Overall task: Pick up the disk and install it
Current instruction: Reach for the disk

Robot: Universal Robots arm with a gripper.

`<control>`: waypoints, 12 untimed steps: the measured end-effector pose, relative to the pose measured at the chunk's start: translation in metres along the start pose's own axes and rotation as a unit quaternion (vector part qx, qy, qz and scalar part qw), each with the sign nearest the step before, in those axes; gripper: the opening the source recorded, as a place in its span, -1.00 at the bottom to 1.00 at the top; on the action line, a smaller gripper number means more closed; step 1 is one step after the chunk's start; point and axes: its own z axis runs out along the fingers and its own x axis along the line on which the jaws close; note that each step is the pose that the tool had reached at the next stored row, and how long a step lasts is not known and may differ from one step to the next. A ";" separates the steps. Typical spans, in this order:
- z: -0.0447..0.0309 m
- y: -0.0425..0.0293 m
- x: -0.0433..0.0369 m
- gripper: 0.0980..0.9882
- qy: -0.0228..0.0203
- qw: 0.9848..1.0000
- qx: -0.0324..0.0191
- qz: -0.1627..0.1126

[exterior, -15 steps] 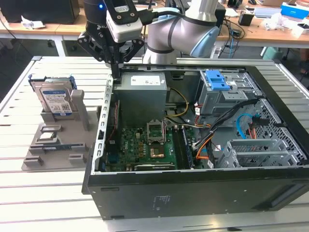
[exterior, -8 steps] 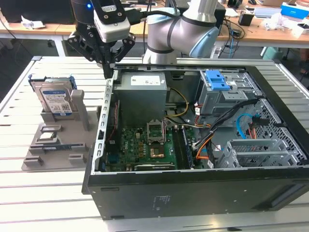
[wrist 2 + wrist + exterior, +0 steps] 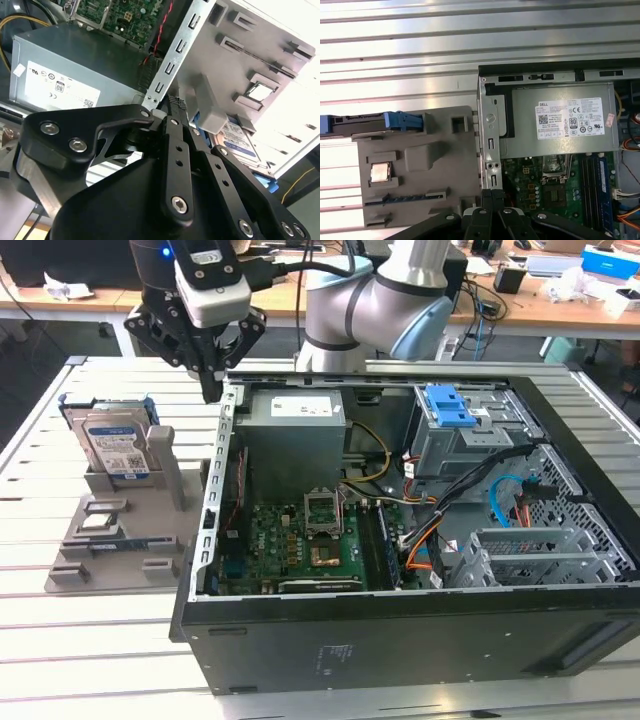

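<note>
The disk (image 3: 118, 445) is a silver drive with a white-and-blue label and blue side rails. It stands upright in the grey stand (image 3: 130, 540) on the exterior view's left. In the first wrist view the disk (image 3: 402, 121) shows edge-on as a blue strip; in the second wrist view its label (image 3: 240, 140) peeks out behind the stand. My gripper (image 3: 210, 390) hangs over the rear left corner of the open computer case (image 3: 400, 640), to the right of the disk and apart from it. Its fingers (image 3: 492, 200) are shut together, holding nothing.
Inside the case are a grey power supply (image 3: 297, 425), a green motherboard (image 3: 300, 545), cables, and a drive cage with a blue latch (image 3: 450, 405). A small chip (image 3: 100, 520) lies on the stand's base. The slatted metal table (image 3: 100, 660) extends around it; desks stand behind.
</note>
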 end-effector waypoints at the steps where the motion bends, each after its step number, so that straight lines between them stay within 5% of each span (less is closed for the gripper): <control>1: -0.0001 -0.0002 0.0019 -0.98 0.000 1.000 0.000 0.000; 12: -0.0005 -0.0015 0.0200 -0.98 0.000 1.000 0.000 0.000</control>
